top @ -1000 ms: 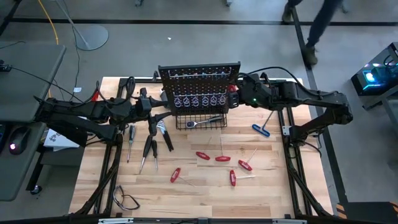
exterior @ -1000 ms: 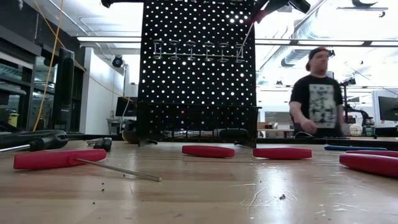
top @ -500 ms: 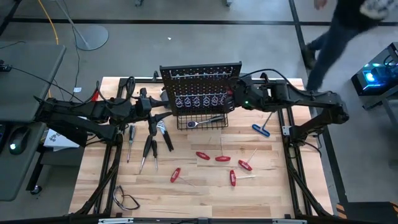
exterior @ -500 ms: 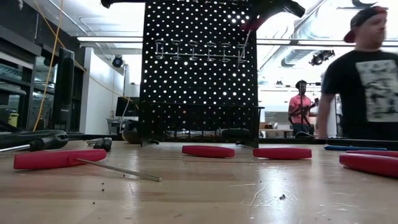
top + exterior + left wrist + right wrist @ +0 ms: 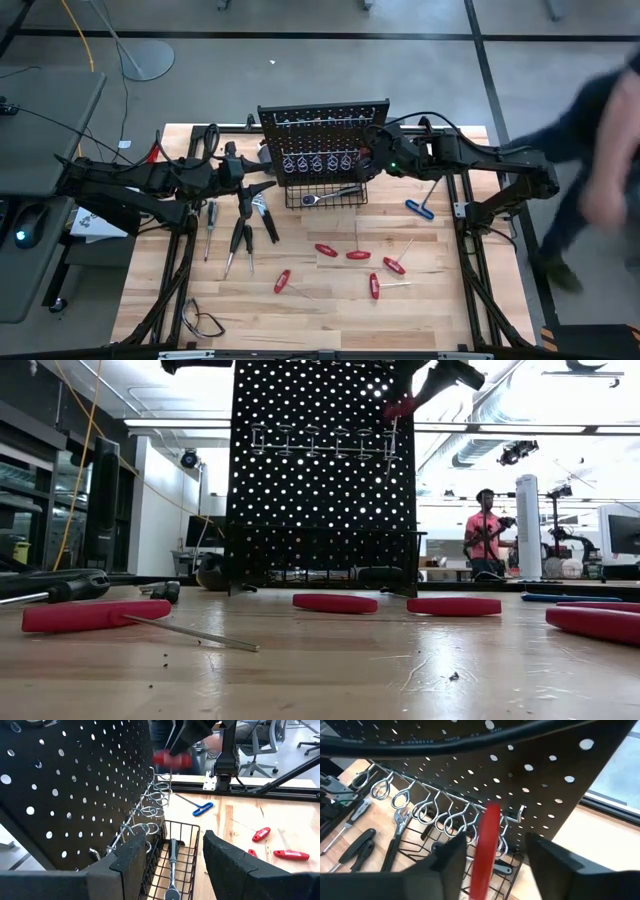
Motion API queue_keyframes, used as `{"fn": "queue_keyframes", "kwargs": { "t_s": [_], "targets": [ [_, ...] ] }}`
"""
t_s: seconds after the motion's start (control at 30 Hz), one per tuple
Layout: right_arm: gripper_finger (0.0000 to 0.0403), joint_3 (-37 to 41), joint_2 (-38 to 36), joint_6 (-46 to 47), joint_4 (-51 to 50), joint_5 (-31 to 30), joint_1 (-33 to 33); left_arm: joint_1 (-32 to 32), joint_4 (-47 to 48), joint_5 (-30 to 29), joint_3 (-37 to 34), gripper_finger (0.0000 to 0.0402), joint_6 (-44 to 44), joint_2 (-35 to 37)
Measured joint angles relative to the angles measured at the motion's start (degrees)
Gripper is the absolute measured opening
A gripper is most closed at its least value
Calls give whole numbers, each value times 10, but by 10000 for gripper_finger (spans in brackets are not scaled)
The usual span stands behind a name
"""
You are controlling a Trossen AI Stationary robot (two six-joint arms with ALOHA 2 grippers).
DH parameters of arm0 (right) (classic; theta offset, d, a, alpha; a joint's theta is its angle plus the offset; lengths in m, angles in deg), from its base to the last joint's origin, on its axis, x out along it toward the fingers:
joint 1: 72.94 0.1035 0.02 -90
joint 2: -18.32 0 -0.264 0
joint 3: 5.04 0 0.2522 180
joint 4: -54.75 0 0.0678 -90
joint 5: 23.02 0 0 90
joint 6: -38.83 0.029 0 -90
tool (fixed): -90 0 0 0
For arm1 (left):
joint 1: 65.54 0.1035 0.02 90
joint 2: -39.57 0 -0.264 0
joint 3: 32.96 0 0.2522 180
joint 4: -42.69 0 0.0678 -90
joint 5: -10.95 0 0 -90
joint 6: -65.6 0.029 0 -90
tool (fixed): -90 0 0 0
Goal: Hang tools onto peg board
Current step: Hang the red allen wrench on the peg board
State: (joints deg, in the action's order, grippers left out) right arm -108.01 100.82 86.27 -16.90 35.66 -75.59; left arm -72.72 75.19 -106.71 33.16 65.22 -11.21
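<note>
Peg board: one black panel (image 5: pixel 322 128) standing upright at the back of the tabletop (image 5: pixel 330 310), with a row of six wire ring hooks (image 5: pixel 427 807) across its front.
Basket: one black wire basket (image 5: pixel 330 195) at the board's foot, holding one silver ratchet (image 5: pixel 325 196).
Right gripper: (image 5: pixel 372 155) up at the board's right end, opening around one red-handled screwdriver (image 5: pixel 487 847) that hangs blade-down at the end ring.
Left gripper: (image 5: pixel 262 180) at the board's left end, fingers apart, grasping nothing.
Red screwdrivers lying loose: five (image 5: pixel 326 250) spread over the middle of the tabletop.
Blue T-handled tool: one (image 5: pixel 419 208), right of the basket.
Black-handled tools: a cluster (image 5: pixel 243 232) left of centre; I can't get a sure count.
Cable loop: one (image 5: pixel 205 323), near the front left corner.
People: two, one in a red shirt (image 5: pixel 486 530), far back in the room, one in dark clothes, close by the table's right side.
</note>
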Motion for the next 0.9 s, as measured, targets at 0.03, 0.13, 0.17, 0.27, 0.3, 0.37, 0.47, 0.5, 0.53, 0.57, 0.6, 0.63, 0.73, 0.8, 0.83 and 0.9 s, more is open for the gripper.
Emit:
{"fn": "queue_keyframes", "kwargs": {
  "t_s": [0.03,0.13,0.17,0.27,0.3,0.37,0.47,0.5,0.53,0.57,0.6,0.63,0.73,0.8,0.83,0.9],
  "targets": [
    [211,0,-1,-2,0,4,0,0,0,0,0,179,0,0],
    [233,0,-7,-18,2,22,0,0,1,0,0,179,0,0],
    [236,0,-9,-21,2,29,0,0,1,0,0,179,0,0],
    [239,0,-19,-26,2,48,0,0,10,2,0,179,-3,0],
    [239,0,-23,-27,-1,58,1,0,15,9,0,179,-11,2],
    [239,0,-31,-28,-14,75,6,0,27,36,0,179,-46,7],
    [240,0,-39,-27,-40,85,25,0,46,77,0,179,-102,19],
    [240,0,-40,-26,-49,91,32,0,53,91,0,179,-119,23],
    [240,0,-40,-27,-56,98,40,0,60,106,0,179,-136,26],
    [240,0,-40,-26,-63,110,48,0,67,120,0,179,-154,30],
    [240,0,-40,-25,-70,120,57,0,75,137,0,179,-175,34],
    [241,0,-40,-27,-77,131,66,0,82,156,0,179,-200,36],
    [241,0,-40,-22,-93,160,96,-4,104,233,0,179,-290,41],
    [241,0,-40,-6,-109,177,119,-15,119,276,0,179,-331,39],
    [241,0,-40,9,-122,183,131,-25,126,287,0,179,-345,35],
    [241,0,-37,50,-149,187,153,-46,140,287,0,179,-362,25]
  ]
}}
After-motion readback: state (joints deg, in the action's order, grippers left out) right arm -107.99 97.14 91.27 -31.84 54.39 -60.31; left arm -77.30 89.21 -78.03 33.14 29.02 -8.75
